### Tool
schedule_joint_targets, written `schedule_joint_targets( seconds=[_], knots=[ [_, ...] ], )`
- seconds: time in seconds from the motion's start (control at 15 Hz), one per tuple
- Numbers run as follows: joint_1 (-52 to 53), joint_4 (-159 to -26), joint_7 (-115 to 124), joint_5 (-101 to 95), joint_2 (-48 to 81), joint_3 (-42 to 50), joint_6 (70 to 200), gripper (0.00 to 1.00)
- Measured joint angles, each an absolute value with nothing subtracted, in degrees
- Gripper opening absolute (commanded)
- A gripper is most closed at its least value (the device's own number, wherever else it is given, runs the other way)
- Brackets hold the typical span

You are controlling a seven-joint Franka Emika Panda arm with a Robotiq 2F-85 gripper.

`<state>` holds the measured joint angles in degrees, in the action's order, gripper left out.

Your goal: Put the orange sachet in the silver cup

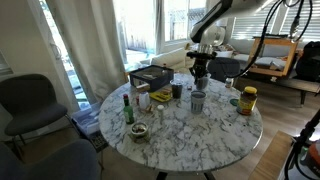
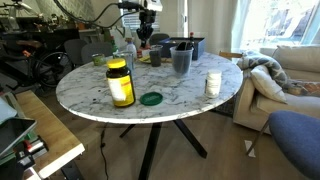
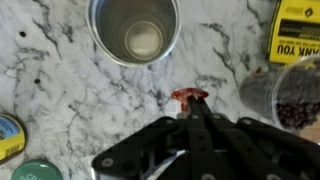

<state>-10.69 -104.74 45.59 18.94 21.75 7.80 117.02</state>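
With the claw (image 3: pixel 192 108) pinched tight on the orange sachet (image 3: pixel 189 96), it should centre over the silver cup (image 3: pixel 134 30) before releasing.

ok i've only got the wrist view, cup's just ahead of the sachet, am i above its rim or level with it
Observer: above; in an exterior view the gripper, shut on the orange sachet, hangs higher than the rim of the silver cup, with a gap between.
Operator: anything tall nearby i can't see
Observer: a green bottle stands upright near the edge of the table, well away from the cup.
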Motion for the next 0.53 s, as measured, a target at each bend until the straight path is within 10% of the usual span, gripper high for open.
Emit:
schedule_joint_targets(
  seconds=[0.53],
  knots=[
    [-7.05, -107.10, 37.12, 21.24, 16.54, 4.74, 101.74, 0.00]
  ],
)
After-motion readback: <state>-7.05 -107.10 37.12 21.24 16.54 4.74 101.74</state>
